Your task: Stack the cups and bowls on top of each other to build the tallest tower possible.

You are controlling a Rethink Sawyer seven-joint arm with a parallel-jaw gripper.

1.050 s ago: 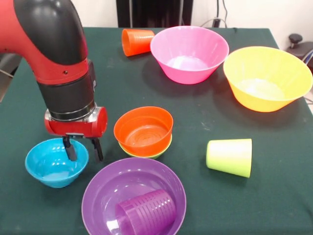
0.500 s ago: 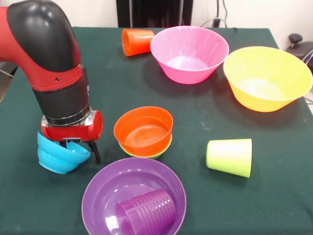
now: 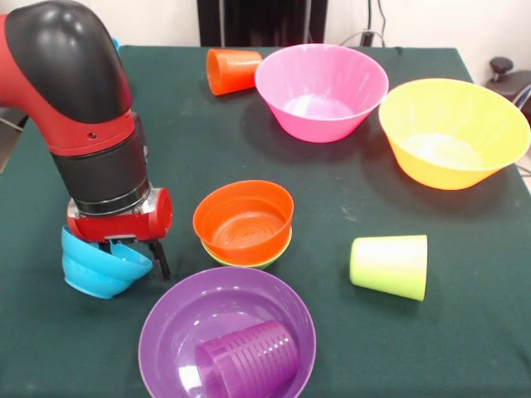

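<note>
Gripper point(image 3: 133, 251) pinching rim of tilted blue bowl point(image 3: 98, 267), raised just left of orange bowl point(image 3: 243, 220), itself nested in a green one point(image 3: 249, 259), likely next tier of tower.

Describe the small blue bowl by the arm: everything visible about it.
The small blue bowl is a round, glossy, plastic-looking bowl in light blue with a narrower foot. It is tilted, its opening turned toward the arm rather than straight up, and appears lifted off the green table. The tool grips its rim, one dark finger showing outside the wall. It hangs left of the orange bowl, apart from it.
</note>
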